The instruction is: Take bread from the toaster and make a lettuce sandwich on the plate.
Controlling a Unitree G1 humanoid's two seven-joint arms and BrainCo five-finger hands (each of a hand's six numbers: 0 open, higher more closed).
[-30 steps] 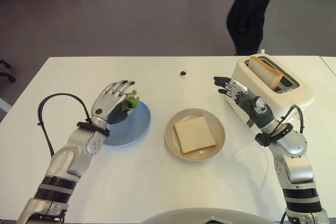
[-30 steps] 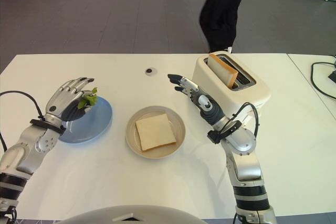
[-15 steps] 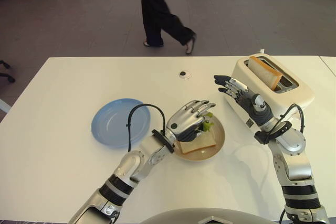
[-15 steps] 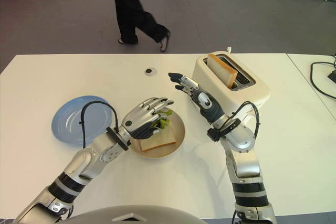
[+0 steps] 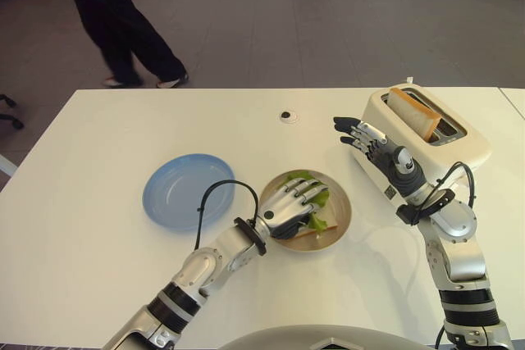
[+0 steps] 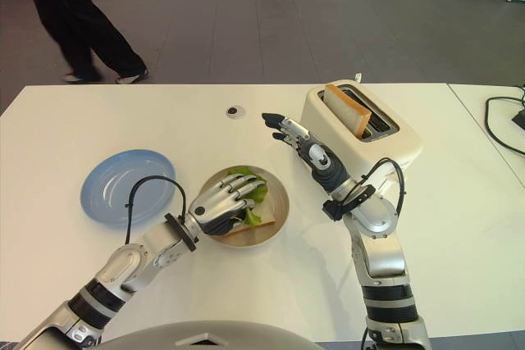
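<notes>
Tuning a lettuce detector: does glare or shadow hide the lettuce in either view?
Left eye view: no glare; the lettuce is evenly lit, partly covered by the left hand. Right eye view: likewise, with the plate rim plain and no hard shadows.

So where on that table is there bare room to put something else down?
Bare tabletop lies left of the blue plate, along the far edge around the round fitting, and near, between the arms. Crowded: the tan plate, with the left hand over the lettuce, right hand and toaster close by.
</notes>
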